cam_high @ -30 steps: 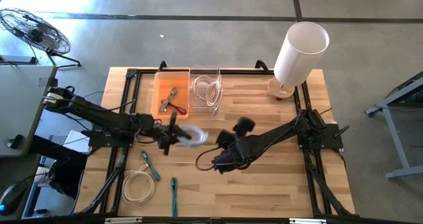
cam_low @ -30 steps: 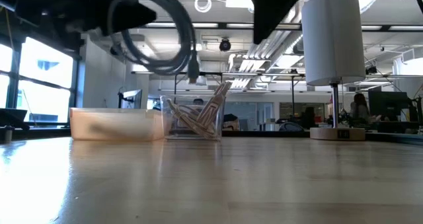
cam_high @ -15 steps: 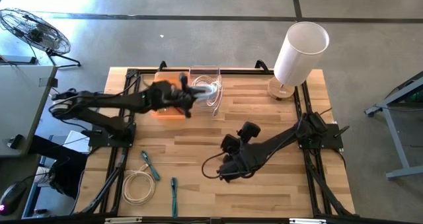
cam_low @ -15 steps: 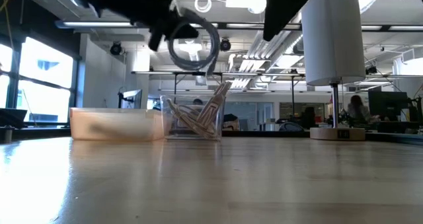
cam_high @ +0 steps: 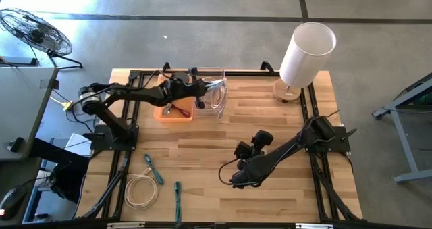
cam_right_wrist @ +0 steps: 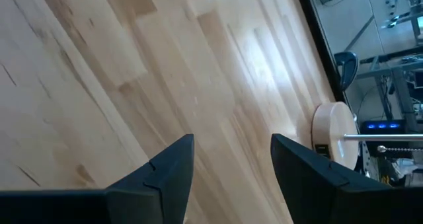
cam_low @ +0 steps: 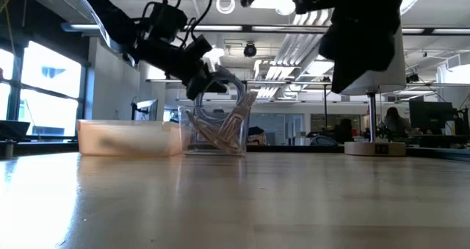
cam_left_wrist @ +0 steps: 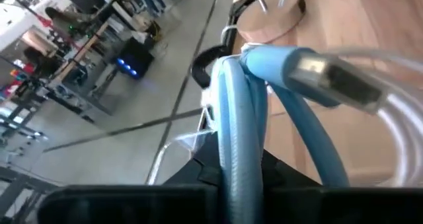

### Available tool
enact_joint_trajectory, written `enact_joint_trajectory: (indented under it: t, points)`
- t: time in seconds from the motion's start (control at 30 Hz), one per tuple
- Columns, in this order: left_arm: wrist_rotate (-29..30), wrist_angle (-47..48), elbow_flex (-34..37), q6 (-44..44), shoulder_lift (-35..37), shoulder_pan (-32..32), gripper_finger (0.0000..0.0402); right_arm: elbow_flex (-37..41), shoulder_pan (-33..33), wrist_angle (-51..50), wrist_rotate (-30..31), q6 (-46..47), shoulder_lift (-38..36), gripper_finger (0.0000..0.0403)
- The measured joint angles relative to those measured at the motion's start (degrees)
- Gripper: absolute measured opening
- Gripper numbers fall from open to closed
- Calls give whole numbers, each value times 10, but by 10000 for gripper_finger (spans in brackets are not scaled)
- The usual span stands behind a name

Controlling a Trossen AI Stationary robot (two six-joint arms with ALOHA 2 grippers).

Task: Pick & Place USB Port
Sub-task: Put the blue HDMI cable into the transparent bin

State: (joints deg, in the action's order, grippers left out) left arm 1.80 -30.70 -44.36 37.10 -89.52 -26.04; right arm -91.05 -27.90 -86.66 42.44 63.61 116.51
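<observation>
A coiled light-blue USB cable (cam_low: 233,93) with a silver plug (cam_left_wrist: 334,84) hangs at the open top of the clear container (cam_high: 217,106), which holds more pale cables (cam_low: 213,131). My left gripper (cam_high: 200,96) is shut on the coil, reaching in from the table's left. My right gripper (cam_high: 233,180) stands open above bare wood in the table's near middle, with nothing between its fingers (cam_right_wrist: 168,174). My left gripper pinches several strands of the coil (cam_left_wrist: 239,128) together between its two fingers. The fingers come nearly level from the table's left, tipped slightly down. The coil hangs beyond and below the fingertips, off the table; whether its lower loop touches the container's rim (cam_low: 220,108), I cannot tell.
An orange bin (cam_high: 167,112) with small tools stands left of the clear container. A white lamp (cam_high: 305,52) stands at the far right, its base (cam_right_wrist: 334,135) in the right wrist view. A coiled white cable (cam_high: 140,190) and two teal tools (cam_high: 153,169) lie near left.
My left gripper has swung from the table's middle toward the far edge, carrying the coil clear of the table to the clear container, and has kept its hold. My right gripper has sunk and moved a little toward the near edge, still open.
</observation>
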Motion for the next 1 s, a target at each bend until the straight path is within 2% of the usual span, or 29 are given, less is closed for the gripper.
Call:
enact_joint_trajectory:
  t: [0.27, 0.37, 0.47, 0.6, 0.77, 1.0]
  points:
    - [0, -8, 0, -3, -14, 2, 116, 27, -4, 18, -5, -1, 0, 192]
    - [-22, -11, -3, -18, 3, 1, 143, 27, -4, 24, -5, -9, 0, 192]
    - [-45, 47, -31, -28, 24, 2, 164, 27, -4, 24, -6, -9, 0, 192]
    - [-75, 169, -90, -33, 39, 2, 190, 27, -5, 26, -8, -10, 0, 192]
    - [-75, 312, -164, -30, 42, 7, 217, 27, -9, 28, -8, -10, 0, 192]
    - [-72, 367, -188, -34, 42, 7, 227, 27, -15, 33, -8, -8, 0, 192]
